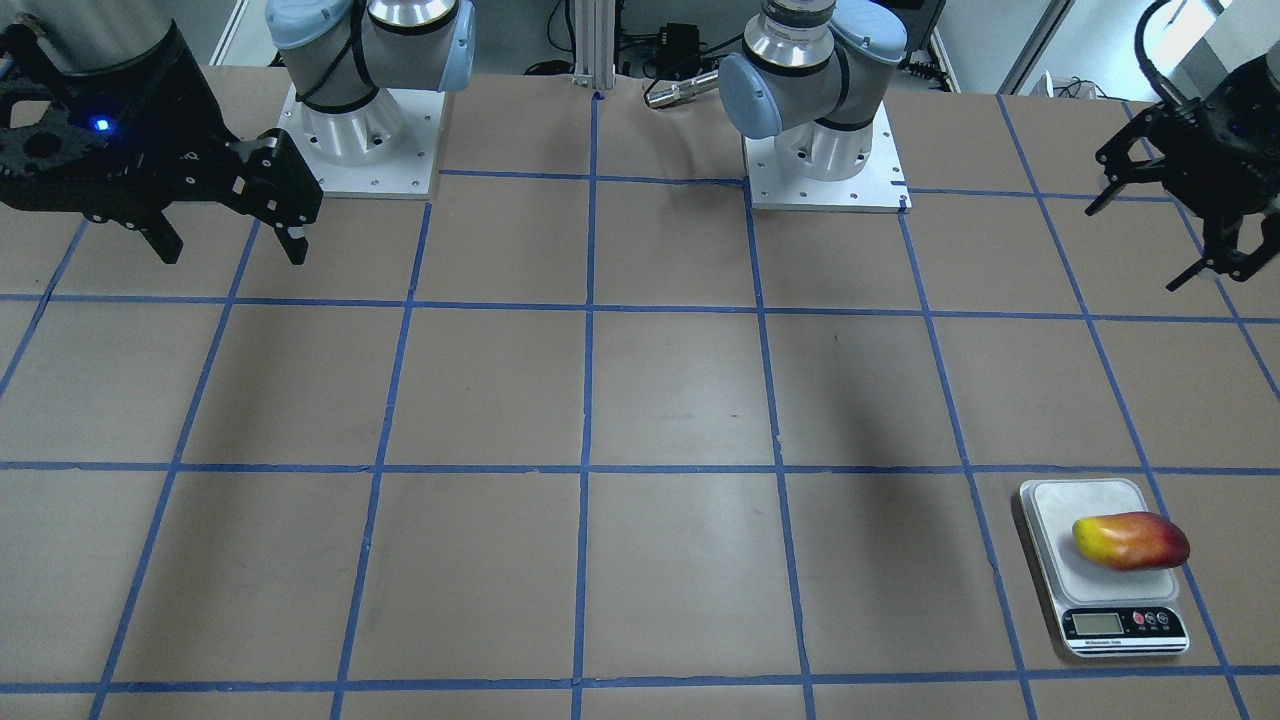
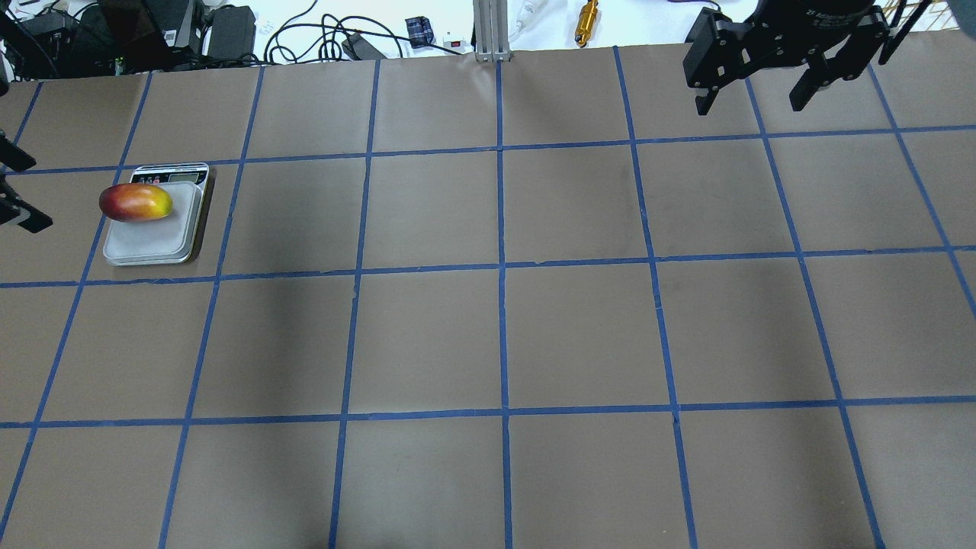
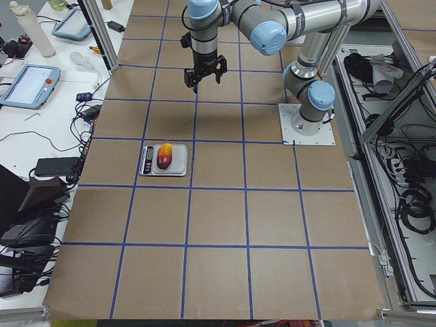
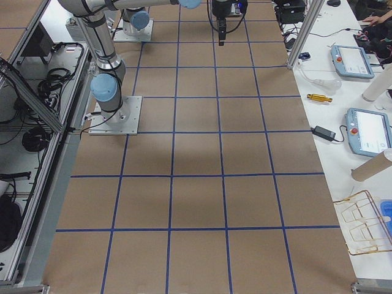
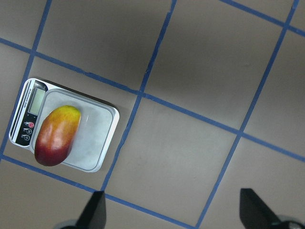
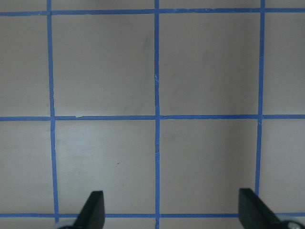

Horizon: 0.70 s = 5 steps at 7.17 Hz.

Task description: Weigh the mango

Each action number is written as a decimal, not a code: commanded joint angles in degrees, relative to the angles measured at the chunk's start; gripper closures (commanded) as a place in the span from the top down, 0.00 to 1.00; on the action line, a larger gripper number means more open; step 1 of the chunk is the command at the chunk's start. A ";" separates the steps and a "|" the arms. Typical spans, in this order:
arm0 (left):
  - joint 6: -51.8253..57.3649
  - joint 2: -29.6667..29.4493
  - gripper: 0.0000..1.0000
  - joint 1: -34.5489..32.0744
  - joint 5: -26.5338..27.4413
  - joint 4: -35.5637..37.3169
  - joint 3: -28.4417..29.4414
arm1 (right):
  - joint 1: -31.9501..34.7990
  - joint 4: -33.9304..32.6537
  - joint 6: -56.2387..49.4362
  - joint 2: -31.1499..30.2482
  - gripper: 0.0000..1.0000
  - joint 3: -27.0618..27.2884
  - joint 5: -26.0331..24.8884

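The mango [image 1: 1130, 541], yellow at one end and orange-red at the other, lies on the platform of the silver scale [image 1: 1055, 515] at the table's left end. It also shows in the overhead view [image 2: 136, 202] and the left wrist view [image 5: 57, 135], on the half of the scale [image 5: 97, 138] nearest the display. My left gripper [image 1: 1132, 248] is open and empty, high above the table and apart from the scale; its fingertips [image 5: 97, 210] frame bare table. My right gripper [image 2: 749, 108] is open and empty, high over the far right of the table.
The brown table is marked with a blue tape grid. The two arm bases [image 1: 360, 130] [image 1: 820, 150] stand at the robot's edge. Cables and a brass-coloured part [image 2: 587, 15] lie beyond the far edge. Tablets [image 4: 367, 131] sit on a side bench.
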 commanded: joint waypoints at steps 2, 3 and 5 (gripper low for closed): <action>-24.58 0.85 1.00 -11.44 0.03 -0.32 0.01 | -0.07 0.00 0.00 -0.05 1.00 0.00 0.01; -33.17 0.51 1.00 -15.30 -0.06 -0.24 -0.08 | -0.07 0.00 0.00 0.04 1.00 0.00 0.01; -49.69 -0.20 1.00 -21.55 -0.49 0.20 0.01 | 0.02 0.00 0.00 -0.05 1.00 0.00 0.01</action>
